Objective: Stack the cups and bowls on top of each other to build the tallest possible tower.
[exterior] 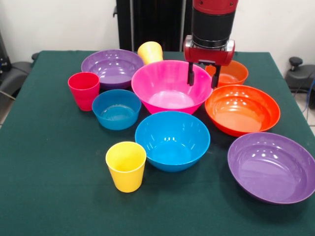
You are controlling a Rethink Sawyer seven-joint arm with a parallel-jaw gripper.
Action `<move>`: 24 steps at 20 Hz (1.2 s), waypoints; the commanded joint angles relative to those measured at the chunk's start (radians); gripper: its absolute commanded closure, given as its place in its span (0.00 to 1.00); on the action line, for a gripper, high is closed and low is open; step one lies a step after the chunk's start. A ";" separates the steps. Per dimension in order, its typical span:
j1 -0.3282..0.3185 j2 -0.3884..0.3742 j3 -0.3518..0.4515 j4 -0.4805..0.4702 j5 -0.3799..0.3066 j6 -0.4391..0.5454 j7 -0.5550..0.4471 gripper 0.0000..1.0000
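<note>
Gripper (202,78) with fingers parted and holding nothing, poised over right rim of big pink bowl (170,86), nothing stacked, bowls and cups spread singly on green table (49,187), red cup (84,90) left, yellow cup (126,166) front

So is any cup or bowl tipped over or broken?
One looks odd: the yellow cup at the back, behind the pink bowl, is leaning on its side. The other yellow cup and the red cup stand upright. Nothing looks broken or spilled.
</note>
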 commanded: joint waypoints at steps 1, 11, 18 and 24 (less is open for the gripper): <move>-0.003 0.047 0.100 0.025 -0.043 -0.081 0.060 0.00; 0.020 0.083 0.097 0.019 -0.029 -0.119 0.090 0.00; 0.019 0.108 0.101 0.015 -0.029 -0.144 0.091 0.00; 0.026 0.104 0.095 0.005 -0.031 -0.133 0.083 0.00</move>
